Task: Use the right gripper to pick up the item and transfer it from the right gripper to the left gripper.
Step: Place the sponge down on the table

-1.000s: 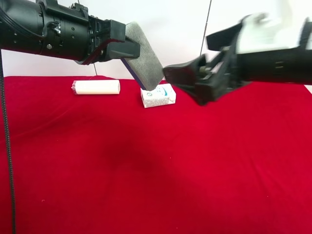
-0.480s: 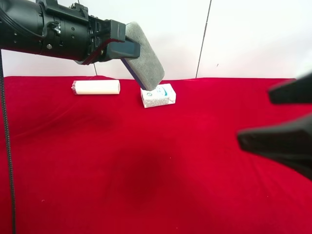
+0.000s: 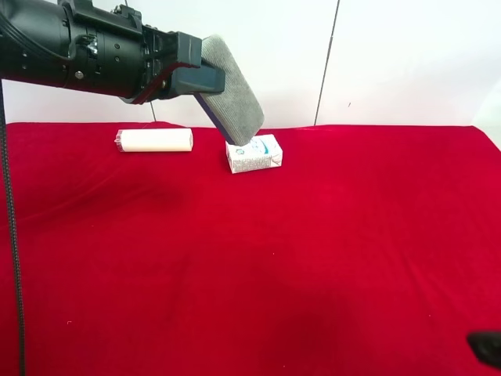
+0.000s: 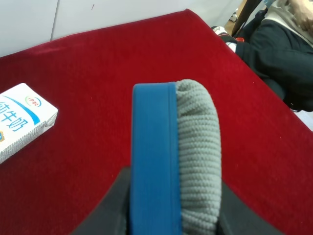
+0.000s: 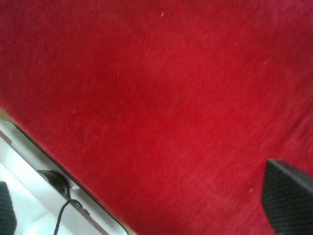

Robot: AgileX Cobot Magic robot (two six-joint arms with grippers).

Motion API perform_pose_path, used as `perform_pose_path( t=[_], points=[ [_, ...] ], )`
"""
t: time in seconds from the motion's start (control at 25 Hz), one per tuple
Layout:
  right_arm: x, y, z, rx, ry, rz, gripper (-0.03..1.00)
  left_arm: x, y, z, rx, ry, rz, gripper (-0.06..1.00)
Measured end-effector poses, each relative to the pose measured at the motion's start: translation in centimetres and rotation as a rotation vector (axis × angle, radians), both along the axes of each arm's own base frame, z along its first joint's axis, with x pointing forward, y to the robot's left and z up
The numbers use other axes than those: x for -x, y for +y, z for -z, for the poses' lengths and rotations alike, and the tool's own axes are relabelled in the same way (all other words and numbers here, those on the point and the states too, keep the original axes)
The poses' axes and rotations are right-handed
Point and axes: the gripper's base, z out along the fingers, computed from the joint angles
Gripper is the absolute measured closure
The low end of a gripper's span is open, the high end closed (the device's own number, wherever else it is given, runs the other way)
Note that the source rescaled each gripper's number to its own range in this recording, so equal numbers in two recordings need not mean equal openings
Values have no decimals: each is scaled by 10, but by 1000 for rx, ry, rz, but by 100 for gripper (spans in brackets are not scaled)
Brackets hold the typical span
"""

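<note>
**A:** Exterior high view, nearest first: what is sitting at the near edge?

**B:** Just a dark tip at the 5 o'clock corner. I am reading it as the right gripper point(image 5: 146, 200). Its wrist view is showing the jaws spread wide, one fingertip point(image 5: 288, 196) at each side, with only the red cloth point(image 5: 146, 88) and part of a white frame with a black cable between them. It is gripping nothing.

**A:** And where is the item point(image 3: 235, 98) lying from there?

**B:** Well apart, toward 10 o'clock and raised clear of the cloth. The left gripper point(image 3: 197, 74) — on the all-black arm stretching across from 9 o'clock — is clamping it by one end. The left wrist view is showing the blue base and grey felt squeezed between the jaws.

**A:** Which way is its long axis running?

**B:** From 11 o'clock down to 5 o'clock, with the free end pointing toward the white carton point(image 3: 254, 153), which is lying farther back. The left wrist view is showing cloth between the two, so I am judging them apart. The cream cylinder point(image 3: 154, 140) is lying at the carton's 9 o'clock.

**A:** So what is the next move hinging on?

**B:** On the left arm, I am judging — the hand-over is looking done. The item is sitting in the left gripper alone, and the right one is far off.
</note>
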Motion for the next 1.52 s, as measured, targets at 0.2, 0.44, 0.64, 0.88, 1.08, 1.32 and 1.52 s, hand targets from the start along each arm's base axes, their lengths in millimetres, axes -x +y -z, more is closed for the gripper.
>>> perform_pose_path(
  t=[0.2, 0.44, 0.64, 0.88, 1.08, 1.32, 1.52],
  points=[
    [16, -16, 6, -93, -95, 39, -3, 0, 0, 0, 0, 0, 1, 93],
    [33, -37, 4, -189, -242, 74, -3, 0, 0, 0, 0, 0, 1, 93],
    [39, -43, 4, -237, -278, 93, -3, 0, 0, 0, 0, 1, 3, 93],
    [39, -44, 4, -233, -282, 97, -3, 1, 0, 0, -3, 1, 10, 93],
    [38, -44, 4, -232, -282, 98, -3, 1, 0, 0, -7, -1, 13, 93],
    [38, -44, 4, -227, -287, 127, -3, 1, 0, 0, -7, -1, 13, 93],
    [39, -43, 4, -199, -309, 322, -3, 1, 0, 0, -8, -2, 11, 93]
  ],
)
